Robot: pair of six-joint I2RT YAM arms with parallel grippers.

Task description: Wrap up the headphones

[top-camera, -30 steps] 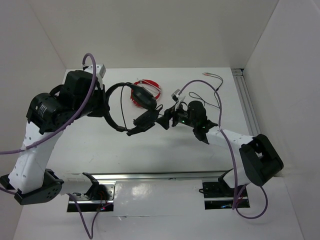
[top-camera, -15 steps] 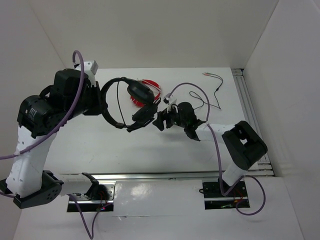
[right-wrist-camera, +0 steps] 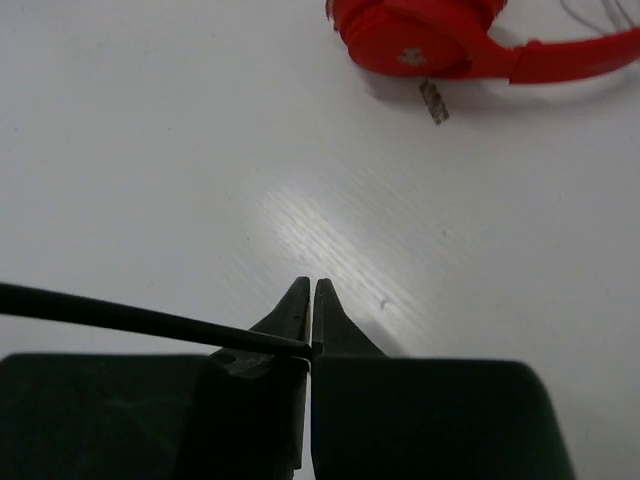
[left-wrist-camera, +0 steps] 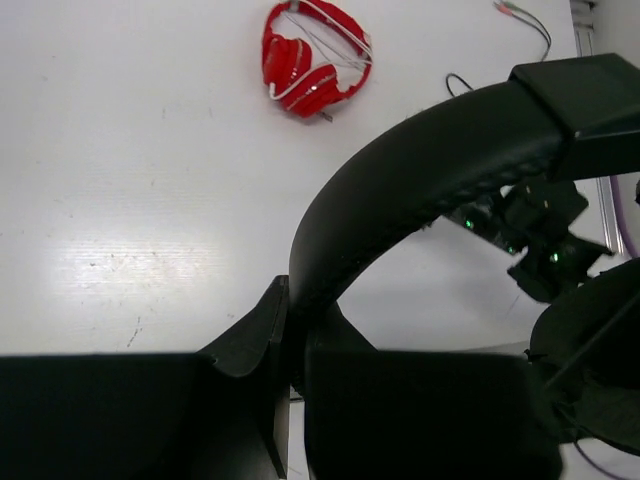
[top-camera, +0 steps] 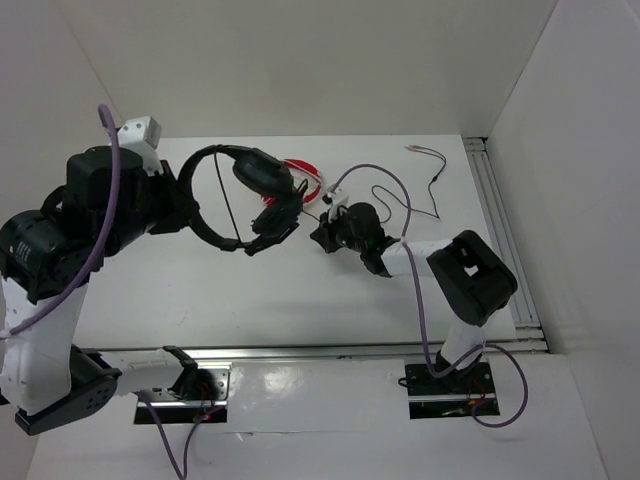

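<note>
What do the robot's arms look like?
Both arms are white tubes joined by chunky black joints. Purple cables loop along the left arm and the right arm. The jaws are black and pointed. Tiny green lights glow on the right gripper.

Red headphones (left-wrist-camera: 322, 88) lie on the white table (left-wrist-camera: 120, 200)

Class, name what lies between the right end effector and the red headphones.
In the right wrist view, bare white table separates the right end effector from the red headphones, save a small grey tag beside them.
</note>
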